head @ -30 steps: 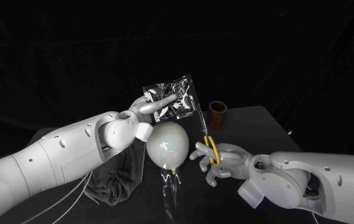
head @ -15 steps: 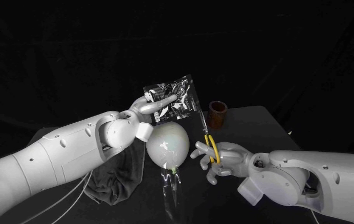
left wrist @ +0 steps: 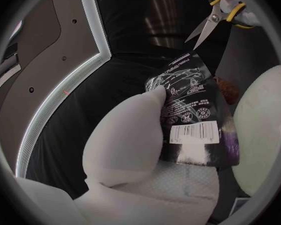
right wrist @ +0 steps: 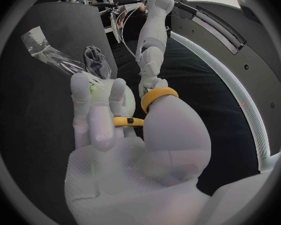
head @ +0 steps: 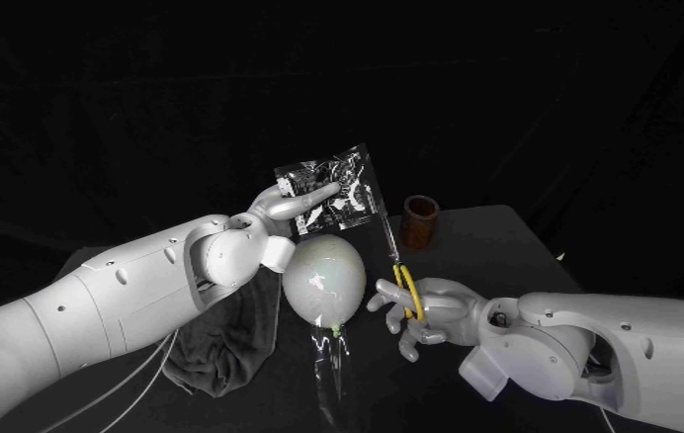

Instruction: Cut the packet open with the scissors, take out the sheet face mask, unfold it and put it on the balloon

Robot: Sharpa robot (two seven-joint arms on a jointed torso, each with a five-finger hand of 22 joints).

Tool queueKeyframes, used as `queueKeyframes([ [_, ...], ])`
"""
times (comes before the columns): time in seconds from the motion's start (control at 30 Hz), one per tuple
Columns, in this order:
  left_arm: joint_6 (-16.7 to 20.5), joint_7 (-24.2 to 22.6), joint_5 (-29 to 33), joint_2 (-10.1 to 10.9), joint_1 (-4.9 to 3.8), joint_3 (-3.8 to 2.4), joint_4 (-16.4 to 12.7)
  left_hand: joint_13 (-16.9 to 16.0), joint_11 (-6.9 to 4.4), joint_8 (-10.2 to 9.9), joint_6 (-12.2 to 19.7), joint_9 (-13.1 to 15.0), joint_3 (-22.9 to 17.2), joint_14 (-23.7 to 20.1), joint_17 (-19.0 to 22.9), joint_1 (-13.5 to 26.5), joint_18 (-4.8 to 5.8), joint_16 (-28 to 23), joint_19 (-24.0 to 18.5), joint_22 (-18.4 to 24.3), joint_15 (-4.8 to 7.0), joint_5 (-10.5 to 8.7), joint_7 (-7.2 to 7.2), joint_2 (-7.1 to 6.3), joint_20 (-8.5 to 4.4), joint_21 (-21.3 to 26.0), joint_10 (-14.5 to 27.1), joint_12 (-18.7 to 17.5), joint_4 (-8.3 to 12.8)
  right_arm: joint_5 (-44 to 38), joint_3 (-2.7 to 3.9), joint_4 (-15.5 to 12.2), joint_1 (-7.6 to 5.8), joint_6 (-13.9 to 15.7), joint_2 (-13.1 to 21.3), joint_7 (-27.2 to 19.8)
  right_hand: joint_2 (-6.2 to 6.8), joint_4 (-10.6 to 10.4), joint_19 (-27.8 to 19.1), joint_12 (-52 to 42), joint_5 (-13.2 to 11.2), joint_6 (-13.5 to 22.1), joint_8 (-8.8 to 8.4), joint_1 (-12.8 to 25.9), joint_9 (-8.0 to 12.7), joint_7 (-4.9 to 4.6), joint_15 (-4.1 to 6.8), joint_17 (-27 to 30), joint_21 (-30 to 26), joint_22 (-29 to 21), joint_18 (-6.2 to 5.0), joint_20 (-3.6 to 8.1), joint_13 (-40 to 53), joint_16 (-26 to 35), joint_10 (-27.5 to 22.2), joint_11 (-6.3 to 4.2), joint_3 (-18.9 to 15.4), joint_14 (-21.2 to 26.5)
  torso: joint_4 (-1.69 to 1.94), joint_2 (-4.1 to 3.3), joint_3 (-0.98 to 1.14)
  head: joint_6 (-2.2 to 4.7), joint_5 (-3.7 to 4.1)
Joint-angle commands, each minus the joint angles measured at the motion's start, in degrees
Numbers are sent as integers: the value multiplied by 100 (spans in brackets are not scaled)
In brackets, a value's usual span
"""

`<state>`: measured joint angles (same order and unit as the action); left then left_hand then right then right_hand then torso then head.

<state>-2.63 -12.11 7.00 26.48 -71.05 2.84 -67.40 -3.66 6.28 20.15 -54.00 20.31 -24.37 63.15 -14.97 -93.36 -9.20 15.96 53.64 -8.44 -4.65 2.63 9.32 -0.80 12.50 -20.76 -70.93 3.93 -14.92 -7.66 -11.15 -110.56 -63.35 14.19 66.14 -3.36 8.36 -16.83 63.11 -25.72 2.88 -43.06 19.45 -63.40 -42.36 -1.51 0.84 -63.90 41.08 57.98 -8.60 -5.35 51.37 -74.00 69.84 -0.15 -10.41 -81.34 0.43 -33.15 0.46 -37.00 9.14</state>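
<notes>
Our left hand point(head: 293, 204) holds the mask packet point(head: 335, 191) upright; our right hand point(head: 416, 309) grips the yellow-handled scissors point(left wrist: 212, 21), blades beside the packet's edge. Nothing has moved since; we judge the packet still uncut.

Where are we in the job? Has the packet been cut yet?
Done: the left robot hand holds the packet up near the balloon, and the right robot hand holds the scissors. In hand: the scissors are open and point at the packet's edge; no cut shows yet. Left: cutting, taking out the mask, unfolding it, laying it on the balloon.
</notes>
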Motion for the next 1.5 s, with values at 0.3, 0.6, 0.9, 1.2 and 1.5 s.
queueKeyframes([
  [0.3,5,-142,1,-17,-6,-8,13,3,8,26,-25,80,-19,42,-7,13,-115,-9,-29,-7,15,19,1,48,9,-30,-26,-32,-1,-108,0,46,43,-189,-58,49,-67,-11,-16,0,-3,1009,26,4,-7,-612,17,3,-21,7,-119,3,3,23,976,285,39,59,-1,-2,2,-27,-3],
  [0.6,-22,-128,5,-3,-6,-8,8,2,9,26,-25,82,-23,43,-8,16,-115,-9,-29,-8,15,19,3,46,9,-32,-27,-32,2,-111,0,102,48,-184,-85,58,-98,-10,-22,-9,-4,1008,50,7,-8,-606,21,5,-33,1,-121,5,15,25,975,279,43,61,-5,-1,5,-48,-8],
  [0.9,-68,-41,3,9,-7,-8,-19,2,9,26,-25,82,-23,43,-8,16,-115,-9,-29,-8,15,19,3,46,9,-32,-27,-32,2,-120,1,88,48,-171,-102,50,-124,-7,-24,-8,-4,1009,68,4,-7,-602,24,7,-37,-1,-122,6,21,26,973,275,47,62,-4,-3,5,-51,-29],
  [1.2,-117,67,-20,7,-7,-8,-40,2,10,28,-25,84,-29,45,-10,20,-115,-8,-28,-8,14,19,3,43,9,-34,-28,-31,6,-132,2,61,43,-148,-103,43,-160,-3,-29,-4,-5,1013,90,-5,-5,-599,26,11,-48,-7,-124,8,25,29,970,272,53,65,1,-1,4,-58,-34],
  [1.5,-228,205,-58,30,-7,-7,-69,2,10,30,-26,87,-34,47,-11,23,-116,-7,-28,-9,15,19,5,40,9,-36,-29,-30,11,-159,4,37,32,-124,-92,27,-171,-1,-32,-9,-5,1012,99,-12,-4,-598,27,12,-53,-9,-125,9,31,30,970,272,55,66,-2,-1,5,-54,-25],
])
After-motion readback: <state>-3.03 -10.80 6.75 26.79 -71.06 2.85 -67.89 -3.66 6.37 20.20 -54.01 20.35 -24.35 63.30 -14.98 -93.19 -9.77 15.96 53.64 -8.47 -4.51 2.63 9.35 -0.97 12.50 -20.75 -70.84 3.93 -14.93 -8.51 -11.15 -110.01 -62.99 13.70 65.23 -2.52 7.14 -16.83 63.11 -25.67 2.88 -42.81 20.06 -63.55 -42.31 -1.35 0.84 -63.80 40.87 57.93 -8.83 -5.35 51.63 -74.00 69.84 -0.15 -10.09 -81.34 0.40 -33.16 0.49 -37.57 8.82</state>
